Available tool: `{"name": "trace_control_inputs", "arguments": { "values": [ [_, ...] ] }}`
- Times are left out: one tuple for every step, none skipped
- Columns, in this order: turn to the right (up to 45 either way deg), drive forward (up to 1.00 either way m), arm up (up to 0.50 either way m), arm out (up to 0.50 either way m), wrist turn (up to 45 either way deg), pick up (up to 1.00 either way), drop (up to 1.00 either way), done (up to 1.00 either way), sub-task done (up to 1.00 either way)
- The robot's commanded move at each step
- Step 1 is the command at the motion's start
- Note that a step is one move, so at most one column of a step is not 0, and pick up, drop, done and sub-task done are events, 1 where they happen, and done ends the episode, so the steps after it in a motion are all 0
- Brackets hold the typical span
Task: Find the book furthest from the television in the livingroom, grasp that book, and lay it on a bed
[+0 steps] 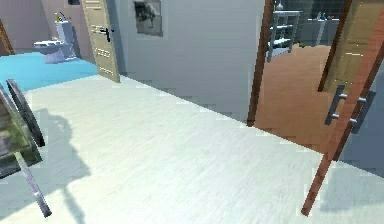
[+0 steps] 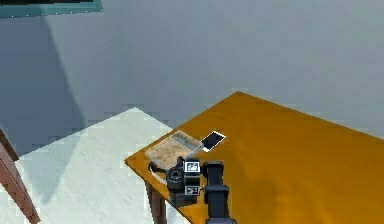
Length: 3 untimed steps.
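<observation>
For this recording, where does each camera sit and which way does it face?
Forward view: on the robot, facing ahead and somewhat down across pale floor to a grey wall and an open door.
Arm side view: on the robot's body, facing out sideways over an orange table; the arm and gripper rise from the bottom edge.
Both show pale floor and grey wall.

No readable text, label, number or sign on the wall picture (image 1: 148, 17) or the orange table (image 2: 290, 140).
</observation>
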Motion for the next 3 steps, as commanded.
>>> {"name": "trace_control_inputs", "arguments": {
  "values": [
    [0.0,0.0,0.2,0.0,0.0,0.0,0.0,0.0,0.0],
    [0.0,0.0,0.0,0.0,-45.0,0.0,0.0,0.0,0.0],
    [0.0,0.0,0.0,0.0,-45.0,0.0,0.0,0.0,0.0]
  ]
}}
